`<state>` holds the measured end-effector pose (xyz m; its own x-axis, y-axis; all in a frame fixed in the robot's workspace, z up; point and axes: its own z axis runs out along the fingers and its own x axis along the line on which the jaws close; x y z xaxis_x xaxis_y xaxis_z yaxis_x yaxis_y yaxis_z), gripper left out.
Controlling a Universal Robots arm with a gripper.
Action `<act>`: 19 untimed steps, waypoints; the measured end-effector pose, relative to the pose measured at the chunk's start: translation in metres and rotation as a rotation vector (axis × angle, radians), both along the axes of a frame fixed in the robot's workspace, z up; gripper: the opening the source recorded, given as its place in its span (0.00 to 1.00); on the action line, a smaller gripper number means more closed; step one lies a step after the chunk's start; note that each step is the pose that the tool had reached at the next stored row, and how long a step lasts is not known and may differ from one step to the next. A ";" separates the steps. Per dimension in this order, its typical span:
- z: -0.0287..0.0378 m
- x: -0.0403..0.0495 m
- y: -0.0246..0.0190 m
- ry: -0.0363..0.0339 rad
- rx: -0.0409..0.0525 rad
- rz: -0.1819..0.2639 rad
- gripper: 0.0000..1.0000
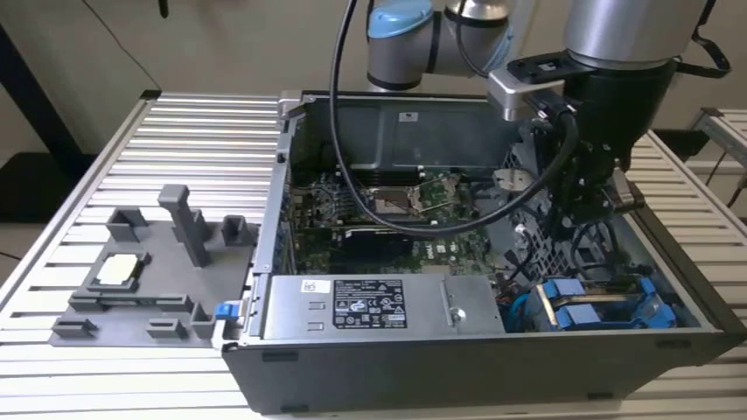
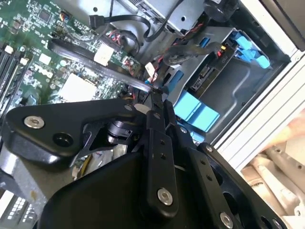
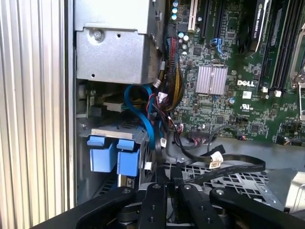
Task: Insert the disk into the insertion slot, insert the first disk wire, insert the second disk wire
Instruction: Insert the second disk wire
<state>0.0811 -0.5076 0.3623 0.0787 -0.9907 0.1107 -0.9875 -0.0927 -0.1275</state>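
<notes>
- Exterior view: gripper (image 1: 597, 194) hangs inside the open case (image 1: 467, 367), above the floor beyond the slot (image 1: 653, 289) along the case's exterior-view near wall.
- Disk (image 1: 583, 308) already sits in the slot, blue tabs at the case's near-right corner; long axis runs left to right along the near wall.
- Second wrist view: fingers (image 2: 157, 102) look closed on a thin black wire (image 2: 90, 52) that trails over the board; disk lies just beyond the fingertips.
- First wrist view: disk tabs (image 3: 114, 155) beside the gripper, loose wires between.
</notes>
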 end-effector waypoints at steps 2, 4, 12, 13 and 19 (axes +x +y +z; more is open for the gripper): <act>-0.0001 0.0024 -0.0034 0.0036 0.0001 0.000 0.16; -0.0001 0.0048 -0.0068 0.0074 0.0000 0.000 0.16; -0.0002 0.0168 -0.0207 0.0239 0.0000 0.000 0.16; -0.0002 0.0182 -0.0226 0.0261 0.0001 0.000 0.16; -0.0002 0.0256 -0.0341 0.0394 0.0000 0.000 0.16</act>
